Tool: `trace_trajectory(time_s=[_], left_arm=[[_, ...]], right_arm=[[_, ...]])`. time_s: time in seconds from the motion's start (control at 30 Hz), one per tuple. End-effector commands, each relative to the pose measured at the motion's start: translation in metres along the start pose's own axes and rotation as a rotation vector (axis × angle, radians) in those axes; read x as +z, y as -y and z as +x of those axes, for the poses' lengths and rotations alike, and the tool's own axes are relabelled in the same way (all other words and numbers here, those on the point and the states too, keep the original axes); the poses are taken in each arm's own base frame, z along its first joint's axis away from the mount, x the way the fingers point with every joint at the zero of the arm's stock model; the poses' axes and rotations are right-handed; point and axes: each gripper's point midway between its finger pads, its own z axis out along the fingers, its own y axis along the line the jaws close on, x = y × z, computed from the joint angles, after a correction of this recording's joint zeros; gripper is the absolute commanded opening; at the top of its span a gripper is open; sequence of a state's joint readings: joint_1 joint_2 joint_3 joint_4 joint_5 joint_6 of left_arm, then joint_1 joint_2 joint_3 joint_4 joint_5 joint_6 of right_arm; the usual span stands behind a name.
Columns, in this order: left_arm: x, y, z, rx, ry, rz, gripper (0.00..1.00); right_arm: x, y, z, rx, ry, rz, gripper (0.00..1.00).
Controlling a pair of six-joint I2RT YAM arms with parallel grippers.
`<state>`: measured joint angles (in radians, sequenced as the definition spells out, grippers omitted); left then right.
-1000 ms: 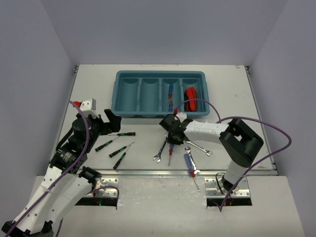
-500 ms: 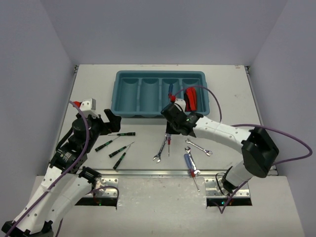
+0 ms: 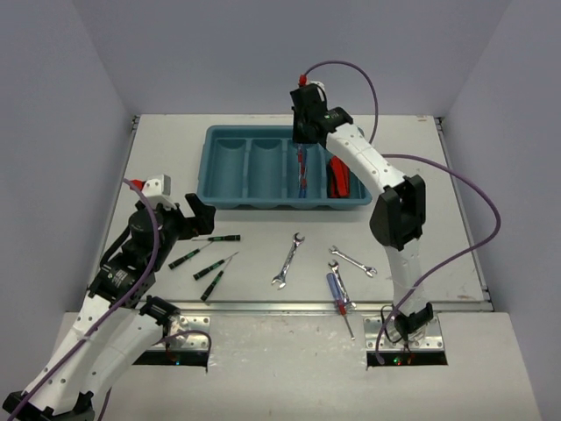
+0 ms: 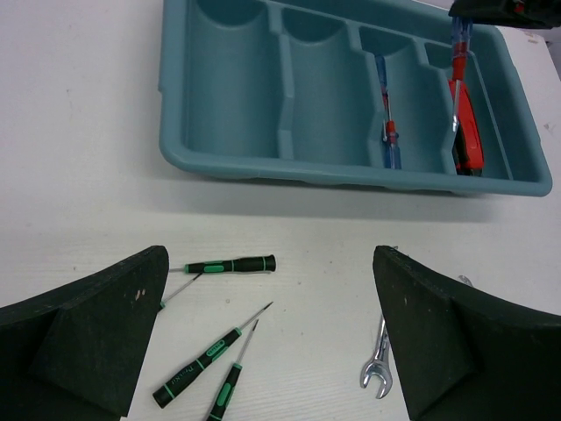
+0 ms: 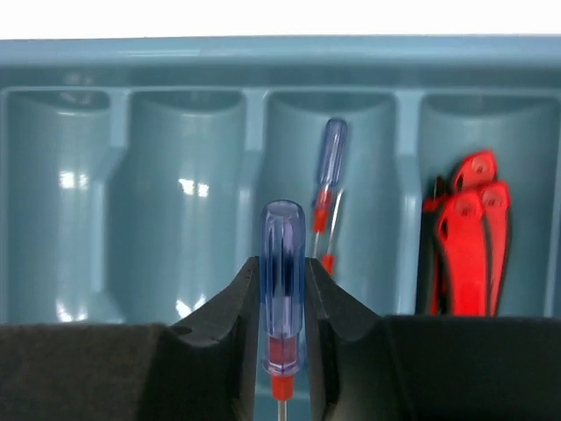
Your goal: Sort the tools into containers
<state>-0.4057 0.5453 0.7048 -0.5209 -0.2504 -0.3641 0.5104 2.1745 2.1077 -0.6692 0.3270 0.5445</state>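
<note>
My right gripper pinches the blue-handled screwdriver by its handle above the teal tray, long axis in line with the compartments, and the third compartment, holding two other blue screwdrivers, lies just ahead, slightly right.

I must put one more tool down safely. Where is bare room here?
Bare: the tray's two left compartments, and the table left of the tray. Crowded: the front strip, from the precision screwdrivers to the wrenches and the near-edge blue screwdriver.
</note>
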Motion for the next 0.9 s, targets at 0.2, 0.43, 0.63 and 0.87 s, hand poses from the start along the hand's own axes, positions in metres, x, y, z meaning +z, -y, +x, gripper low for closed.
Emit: trace_trajectory(time_s=[0.2, 0.43, 0.63, 0.87], left_arm=[[0.004, 0.006, -0.006, 0.005, 0.017, 0.015, 1.0], [0.005, 0.003, -0.006, 0.004, 0.019, -0.002, 1.0], [0.007, 0.005, -0.003, 0.009, 0.001, 0.005, 1.0], [0.007, 0.005, -0.003, 0.01, 0.002, 0.008, 1.0]], right_arm=[[-0.016, 0.028, -0.001, -0.068, -0.044, 0.05, 0.98], [-0.105, 0.038, 0.065, -0.194, -0.129, -0.06, 0.93], [-0.16, 0.06, 0.186, -0.253, -0.313, -0.056, 0.81], [-0.186, 0.066, 0.281, -0.244, -0.488, -0.12, 0.63]])
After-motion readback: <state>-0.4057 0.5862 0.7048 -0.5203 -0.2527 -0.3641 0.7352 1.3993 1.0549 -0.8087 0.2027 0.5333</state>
